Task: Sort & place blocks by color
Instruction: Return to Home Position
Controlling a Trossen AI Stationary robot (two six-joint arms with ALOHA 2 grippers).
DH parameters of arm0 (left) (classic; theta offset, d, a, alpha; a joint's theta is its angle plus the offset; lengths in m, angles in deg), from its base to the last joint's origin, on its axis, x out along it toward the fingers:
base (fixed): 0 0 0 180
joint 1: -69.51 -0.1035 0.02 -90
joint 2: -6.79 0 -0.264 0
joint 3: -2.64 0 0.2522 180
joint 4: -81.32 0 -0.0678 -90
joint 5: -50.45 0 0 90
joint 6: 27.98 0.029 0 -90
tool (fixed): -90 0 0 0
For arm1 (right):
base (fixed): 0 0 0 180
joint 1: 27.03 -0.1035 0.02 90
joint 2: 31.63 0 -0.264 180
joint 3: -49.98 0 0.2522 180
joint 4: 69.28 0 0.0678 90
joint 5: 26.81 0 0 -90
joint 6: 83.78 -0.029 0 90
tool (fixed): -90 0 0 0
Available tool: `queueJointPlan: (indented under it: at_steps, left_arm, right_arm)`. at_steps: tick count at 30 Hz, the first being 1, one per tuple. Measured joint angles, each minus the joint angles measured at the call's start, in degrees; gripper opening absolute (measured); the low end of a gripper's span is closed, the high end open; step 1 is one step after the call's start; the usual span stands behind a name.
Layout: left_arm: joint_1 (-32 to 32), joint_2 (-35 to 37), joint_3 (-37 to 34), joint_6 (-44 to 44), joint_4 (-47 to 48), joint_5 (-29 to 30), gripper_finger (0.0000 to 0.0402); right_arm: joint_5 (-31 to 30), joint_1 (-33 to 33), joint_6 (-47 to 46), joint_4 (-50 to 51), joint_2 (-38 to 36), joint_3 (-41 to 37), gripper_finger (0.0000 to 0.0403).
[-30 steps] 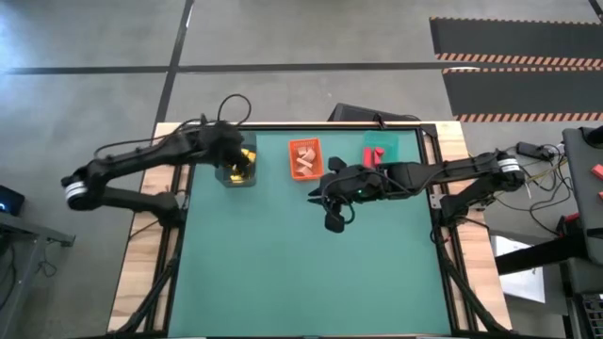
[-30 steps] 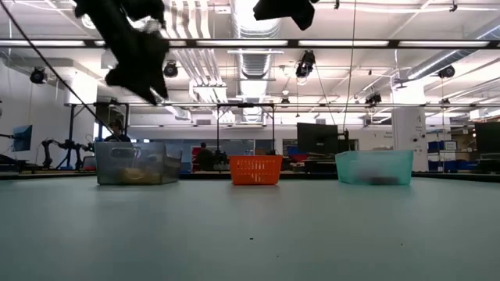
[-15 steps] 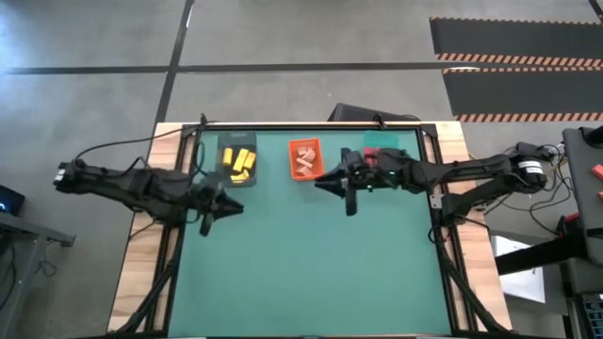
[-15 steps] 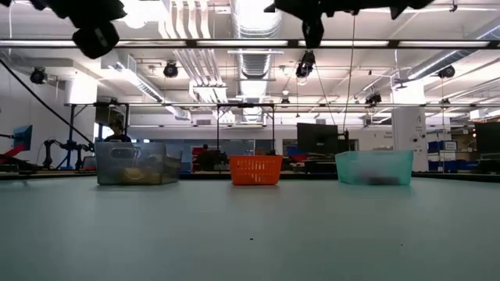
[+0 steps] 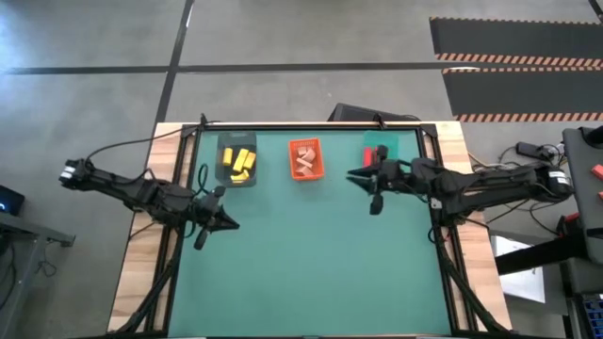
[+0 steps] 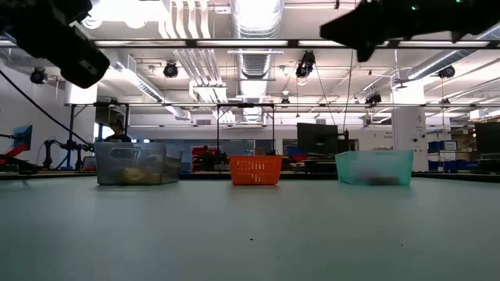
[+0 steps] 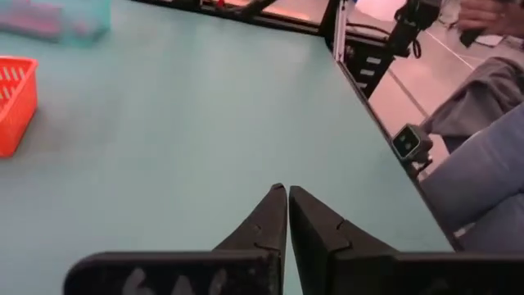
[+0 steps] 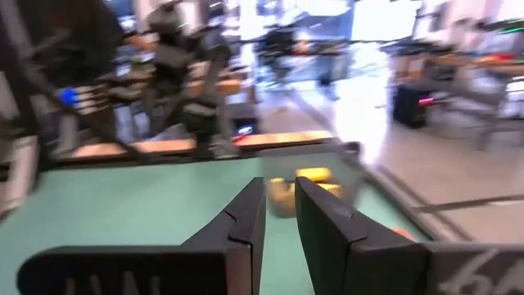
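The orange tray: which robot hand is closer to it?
Right. The right gripper hovers just beside the orange tray; the left gripper hangs farther off, in front of the grey tray.
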Motion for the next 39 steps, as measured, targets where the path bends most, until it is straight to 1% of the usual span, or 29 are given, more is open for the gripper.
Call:
queueJointPlan:
  at_steps: [2,4,6,12,15,19,25,31,33,35,39]
  left_arm:
    - [0.0,1.6,-1.6,1.1,-0.6,0.2,0.0]
    - [0.0,3.6,-3.4,2.9,-2.9,0.4,0.0]
    - [0.0,6.2,-4.6,4.2,-3.3,0.7,0.0]
    - [0.0,15.8,-8.5,5.4,-3.4,4.1,0.0]
    - [0.0,21.1,-10.3,5.4,-3.8,6.6,0.0]
    - [0.0,26.5,-13.4,5.6,-4.1,7.3,0.0]
    - [0.0,24.8,-17.3,5.5,-7.9,8.0,0.0]
    - [0.0,25.0,-20.0,5.9,-13.8,8.4,0.0]
    - [-0.1,24.4,-20.0,5.9,-13.8,10.1,0.0]
    - [0.0,23.8,-20.0,5.9,-13.9,10.8,0.0]
    - [0.0,22.6,-20.0,5.5,-13.9,10.8,0.0]
  right_arm:
    - [-3.6,0.1,0.4,-0.3,-3.3,-2.9,0.0059]
    - [-4.7,0.2,1.3,0.1,-6.5,-5.5,0.0059]
    - [-4.8,0.3,2.0,0.1,-9.5,-7.6,0.0059]
    - [-4.8,0.4,2.1,0.0,-19.5,-13.4,0.0059]
    - [-4.8,0.4,2.1,0.0,-24.0,-15.9,0.0059]
    - [-4.9,0.4,2.1,1.0,-29.6,-19.0,0.0059]
    - [-9.2,0.4,3.7,3.3,-37.3,-22.7,0.0059]
    - [-10.2,0.4,5.4,4.6,-45.7,-26.5,0.0059]
    - [-10.3,0.4,5.5,4.5,-48.7,-27.8,0.0059]
    - [-10.3,0.4,6.0,5.9,-49.0,-28.0,0.0059]
    - [-10.2,0.4,7.5,4.9,-48.6,-28.0,0.0059]
